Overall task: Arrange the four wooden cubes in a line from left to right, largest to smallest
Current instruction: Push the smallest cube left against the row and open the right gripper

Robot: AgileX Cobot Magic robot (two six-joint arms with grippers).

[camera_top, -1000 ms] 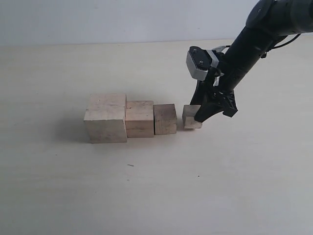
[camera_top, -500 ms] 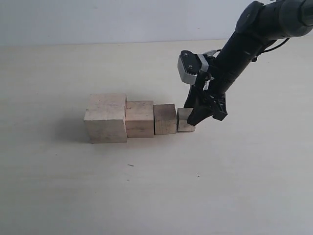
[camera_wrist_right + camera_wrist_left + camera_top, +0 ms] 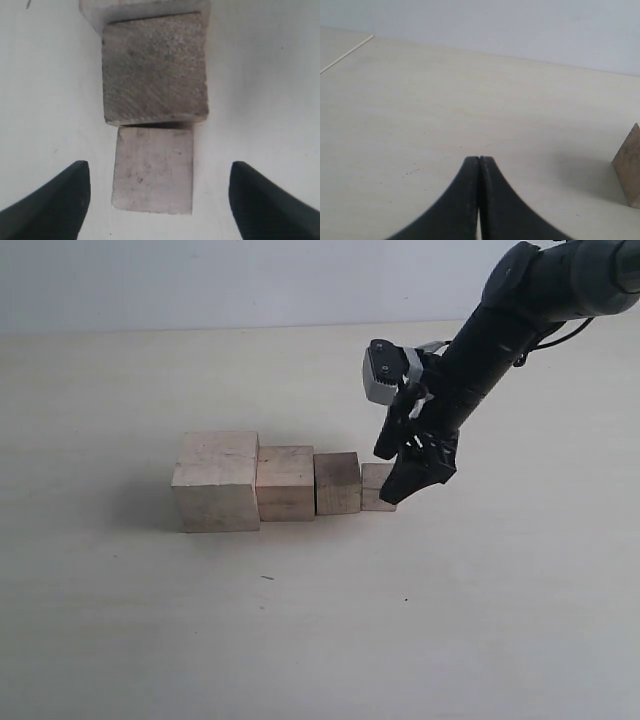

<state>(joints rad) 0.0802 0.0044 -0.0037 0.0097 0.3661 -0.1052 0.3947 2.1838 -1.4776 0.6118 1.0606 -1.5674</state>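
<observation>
Four pale wooden cubes stand in a touching row on the table (image 3: 300, 630): the largest cube (image 3: 216, 481) at the left, then the second cube (image 3: 285, 483), the third cube (image 3: 337, 483) and the smallest cube (image 3: 376, 486) at the right end. My right gripper (image 3: 405, 465) hovers just right of and above the smallest cube (image 3: 152, 170), open, its fingertips (image 3: 52, 197) spread wide on either side without touching it. The third cube (image 3: 155, 70) abuts it. My left gripper (image 3: 479, 161) is shut on nothing, away from the row; a cube's edge (image 3: 629, 170) shows at the side of its view.
A pale wall (image 3: 250, 280) runs behind the table's far edge. Bare tabletop surrounds the row in front and to the left.
The right gripper slid the smallest cube left against the third cube, then opened and let it go, lowering slightly. The left arm has not moved.
</observation>
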